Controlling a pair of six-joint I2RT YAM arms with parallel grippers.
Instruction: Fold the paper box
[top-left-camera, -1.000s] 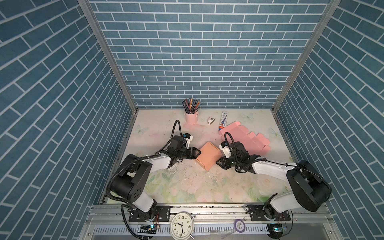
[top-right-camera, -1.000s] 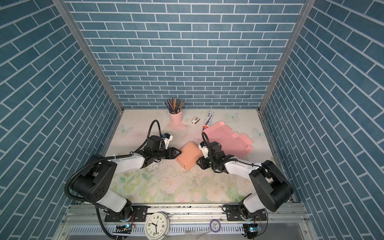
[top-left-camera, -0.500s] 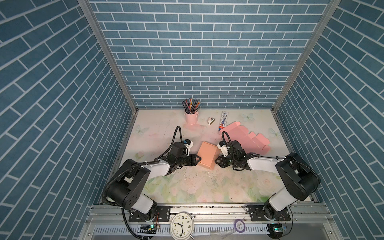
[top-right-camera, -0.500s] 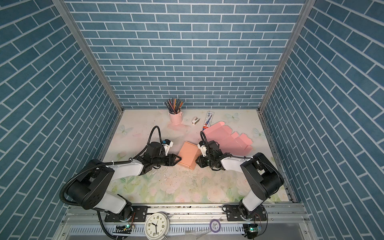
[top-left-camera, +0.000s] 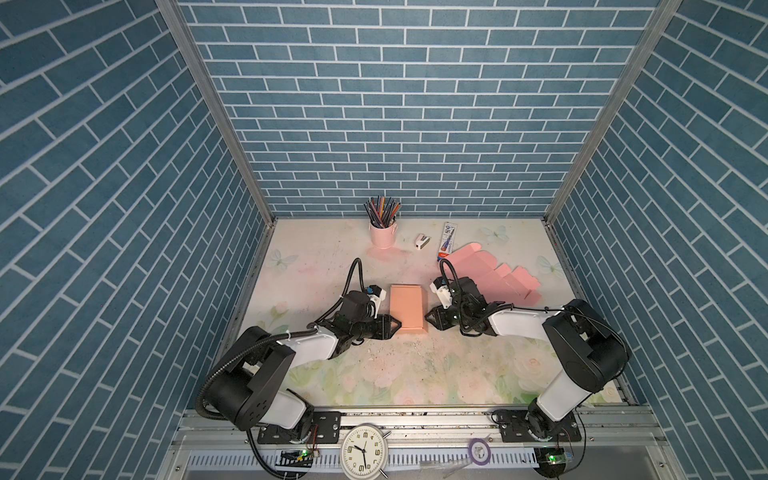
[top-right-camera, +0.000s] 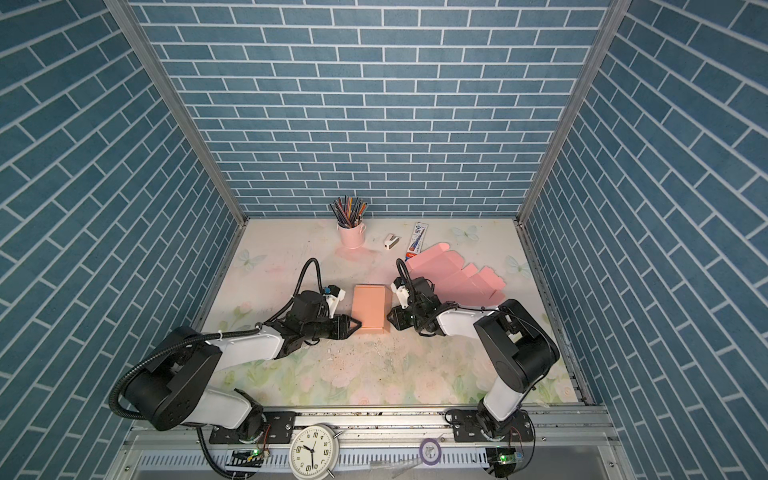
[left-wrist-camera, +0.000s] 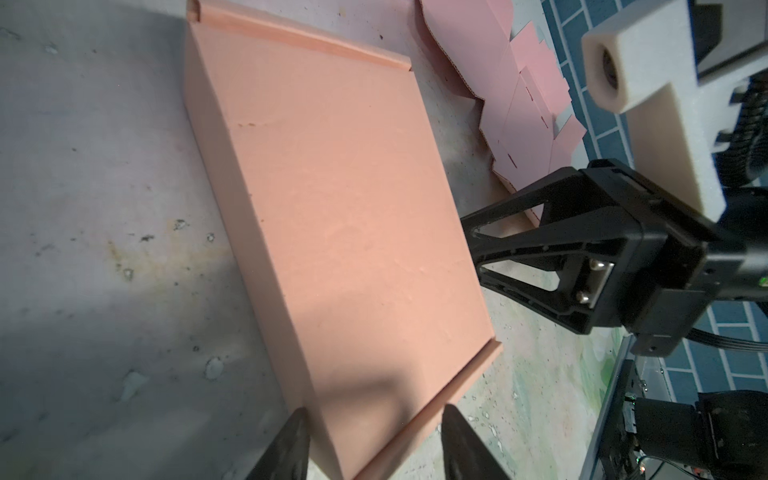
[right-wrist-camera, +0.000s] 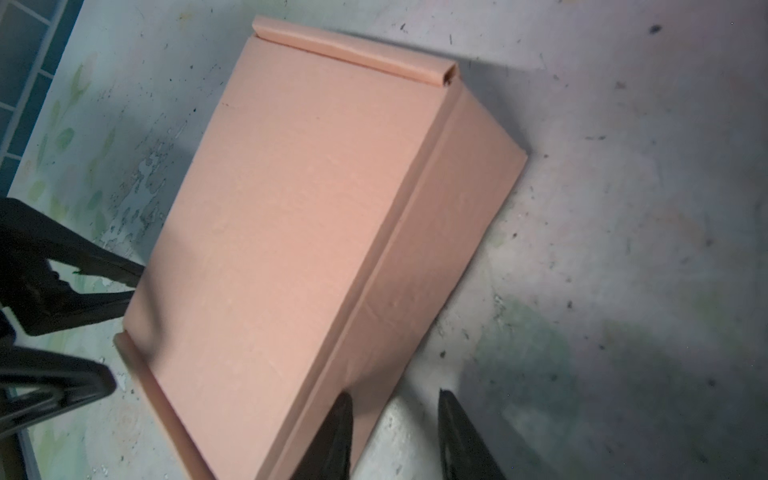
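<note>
The paper box is a shut salmon-coloured carton lying flat mid-table, its long sides running front to back. My left gripper lies low at its near left corner. In the left wrist view the left gripper is open, and the corner of the box sits between its fingers. My right gripper is at the near right corner. In the right wrist view the right gripper is open; one finger rests against the side wall of the box, the other is over bare table.
Flat pink cardboard blanks lie behind the right arm. A pink pencil cup, a small white object and a tube stand along the back. A clock and a purple tape roll sit on the front rail.
The box has turned from a diagonal lie to square with the table. Both grippers have shifted toward its near corners, the left one sliding forward along its side.
</note>
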